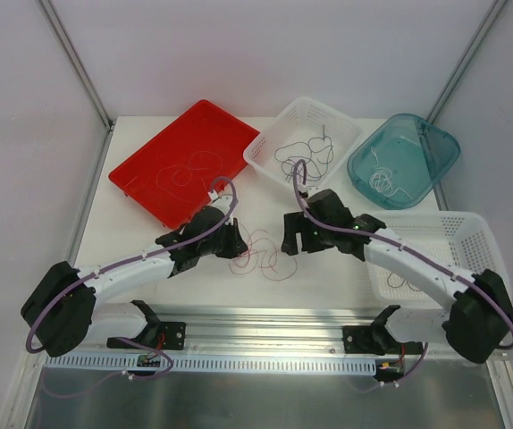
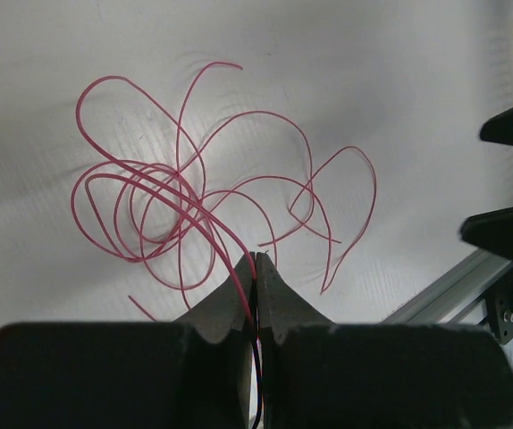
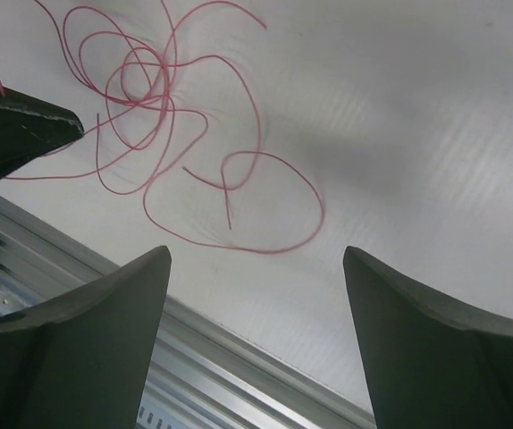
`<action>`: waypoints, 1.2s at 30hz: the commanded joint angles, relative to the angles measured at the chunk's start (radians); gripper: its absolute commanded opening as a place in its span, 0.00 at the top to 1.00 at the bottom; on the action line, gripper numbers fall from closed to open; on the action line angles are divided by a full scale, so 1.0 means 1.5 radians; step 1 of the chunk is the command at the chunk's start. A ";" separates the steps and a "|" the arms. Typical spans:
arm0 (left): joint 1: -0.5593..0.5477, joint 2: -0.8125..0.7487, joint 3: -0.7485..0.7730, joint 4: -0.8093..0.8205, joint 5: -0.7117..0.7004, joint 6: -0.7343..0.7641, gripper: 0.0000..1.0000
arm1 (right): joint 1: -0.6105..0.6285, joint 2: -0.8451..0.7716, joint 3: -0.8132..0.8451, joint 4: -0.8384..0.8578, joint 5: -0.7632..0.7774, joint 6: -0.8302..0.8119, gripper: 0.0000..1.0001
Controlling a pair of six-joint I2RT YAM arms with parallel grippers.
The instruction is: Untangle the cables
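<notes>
A tangle of thin dark red cable (image 1: pixel 258 252) lies in loops on the white table between my two grippers. My left gripper (image 1: pixel 237 243) is just left of it. In the left wrist view the left gripper (image 2: pixel 256 259) is shut on a strand of the red cable (image 2: pixel 167 206), and a dark strand also runs down between the jaws. My right gripper (image 1: pixel 294 241) is just right of the tangle. In the right wrist view it (image 3: pixel 256 252) is open and empty, hovering over an outer loop of the red cable (image 3: pixel 239 206).
A red tray (image 1: pixel 149 152) at back left holds faint purple loops. A white basket (image 1: pixel 261 152) holds dark wires, a teal bin (image 1: pixel 426 134) a whitish wire. Another white basket (image 1: pixel 475 237) stands at right. An aluminium rail (image 1: pixel 265 322) runs along the near edge.
</notes>
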 commanded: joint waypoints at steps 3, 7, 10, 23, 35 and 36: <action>0.002 -0.016 0.029 -0.016 0.000 0.014 1.00 | 0.065 0.114 0.022 0.158 0.017 0.087 0.21; 0.002 -0.023 0.027 -0.022 -0.008 0.015 1.00 | 0.091 0.186 0.025 0.221 0.018 0.131 0.27; 0.002 -0.032 0.025 -0.029 -0.017 0.019 1.00 | 0.103 0.232 0.026 0.253 0.011 0.153 0.34; 0.010 -0.059 0.019 -0.065 -0.030 0.028 1.00 | 0.112 0.255 0.014 0.217 0.077 0.150 0.80; 0.011 -0.056 0.017 -0.069 -0.029 0.015 1.00 | 0.157 0.153 0.052 0.173 0.112 0.169 0.60; 0.011 -0.055 0.018 -0.068 -0.029 0.015 1.00 | 0.165 0.151 0.056 0.178 0.113 0.174 0.58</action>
